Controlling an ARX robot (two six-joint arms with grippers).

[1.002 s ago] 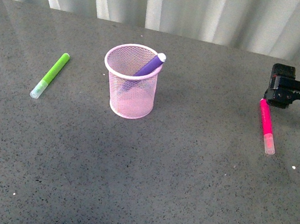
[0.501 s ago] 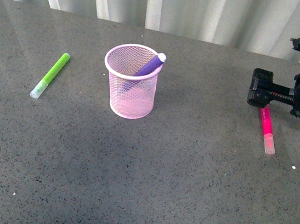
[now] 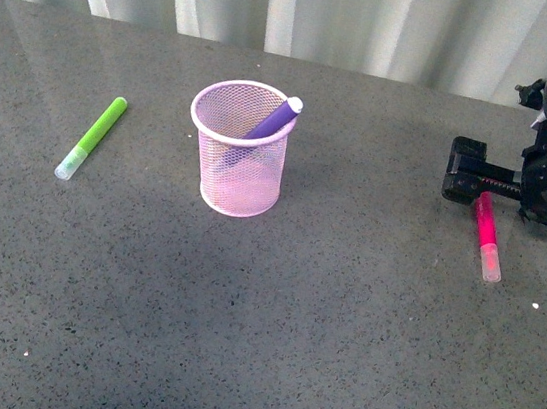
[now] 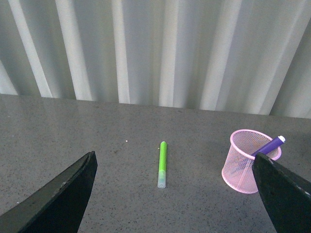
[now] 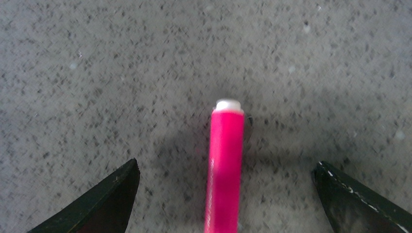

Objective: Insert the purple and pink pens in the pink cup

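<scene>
Lying flat on the grey speckled tabletop, the bright magenta-pink marker with the translucent clear cap was found at the robot's right, well apart from the light pink wire-mesh cylindrical pen holder. Its capped end pointed toward the robot. Its far end sat beneath the right gripper.

In the right wrist view the pink marker's barrel and white end plug ran between the two black fingers. The jaws stood wide apart, one to each side. Neither finger touched the barrel. That picture was somewhat blurred.

The dark purple marker was already inside the pen holder. It leaned against the rim with its pale end projecting above it on the side toward the robot's right. The holder stood upright near the middle of the table, and the left wrist view showed the same arrangement.

A lime-green marker with a clear cap lay flat at the robot's left, apart from the holder.

The left gripper was seen only in its own wrist view. It was raised above the table, its jaws spread wide and holding nothing. A pale corrugated wall closed the far edge of the table.
</scene>
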